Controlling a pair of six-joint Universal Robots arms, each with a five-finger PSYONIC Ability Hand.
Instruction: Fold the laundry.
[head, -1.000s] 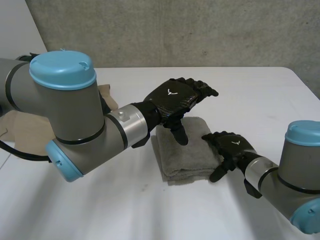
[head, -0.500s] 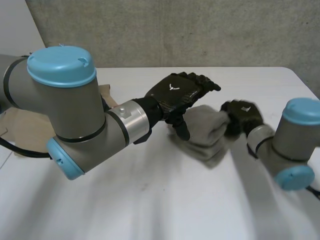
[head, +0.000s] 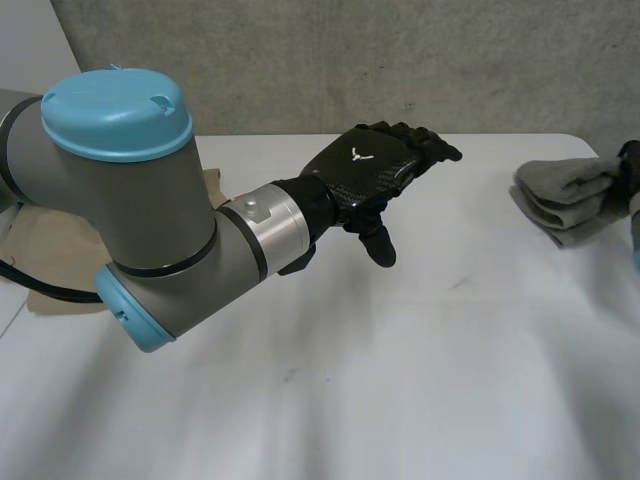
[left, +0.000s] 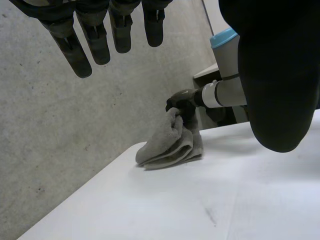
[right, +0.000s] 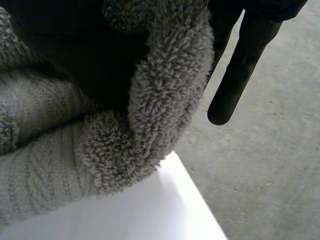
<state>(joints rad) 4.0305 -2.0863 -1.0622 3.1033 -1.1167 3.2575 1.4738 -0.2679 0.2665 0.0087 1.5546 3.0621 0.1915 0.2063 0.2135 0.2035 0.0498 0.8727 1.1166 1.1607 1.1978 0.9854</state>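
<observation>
Grey towel (head: 568, 195): you'll find it folded in layers at the far right side of the tabletop (head: 400, 380), close to the edge. The right hand (head: 631, 160) has hold of it. In the left wrist view you can see that hand (left: 182, 103) clamped on the towel's upper end (left: 170, 145), with the lower folds resting on the white surface. In the right wrist view the pile (right: 100, 150) bunches up under the palm, and one finger (right: 240, 65) sticks out straight beside it.

Your left hand (head: 365, 175) hangs above the middle of the tabletop, well apart from the towel. It is palm down, with the fingers (left: 85, 45) extended, the thumb angled downward, and nothing in its grasp. A beige cloth (head: 60, 250) lies behind the left arm.
</observation>
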